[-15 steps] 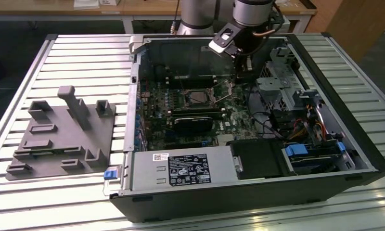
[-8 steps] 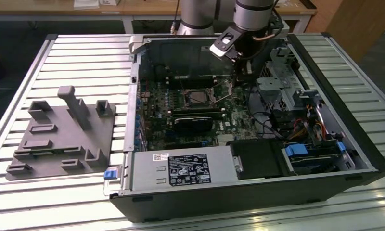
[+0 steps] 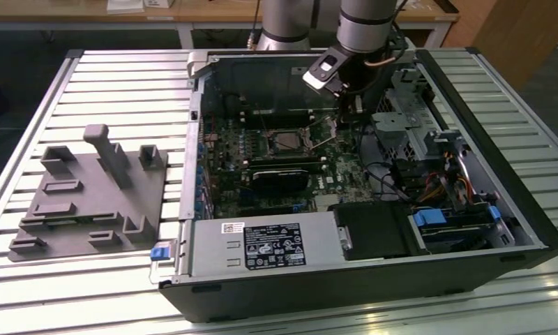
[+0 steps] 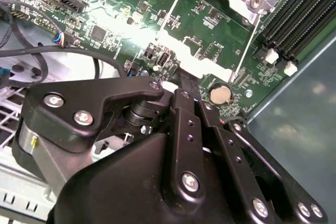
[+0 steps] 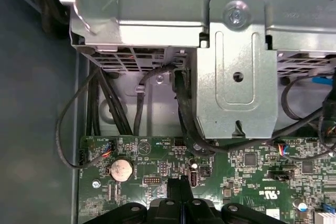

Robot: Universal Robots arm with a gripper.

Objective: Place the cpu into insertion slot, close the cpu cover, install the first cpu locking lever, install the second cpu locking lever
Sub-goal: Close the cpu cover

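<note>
– Slatted aluminium table (image 3: 121,84), then. What sits on it?
– A black computer case (image 3: 353,293) lying open on its side, its green motherboard (image 3: 340,183) facing up. On the exterior view's left is a grey moulded fixture plate (image 3: 84,209).
– Where is the small square cpu with the dull metal top?
– The cpu (image 3: 287,143) appears to lie in the socket near the board's middle. The thin silvery windowed cpu cover (image 3: 287,132) stands open on the side nearest the gripper. In the second wrist view two thin silvery wire levers (image 4: 168,10) slant across the board from the socket. Whether they are latched, I cannot tell.
– And the black gripper?
– The gripper (image 3: 353,117) hangs low over the board, on the exterior view's right of the socket and apart from it. In the first wrist view the gripper (image 5: 181,184) is just beside a round silver coin battery (image 5: 120,170), near a grey sheet-metal drive cage (image 5: 236,77) and black cables (image 5: 184,108). The jaws are pressed together with nothing between them.
</note>
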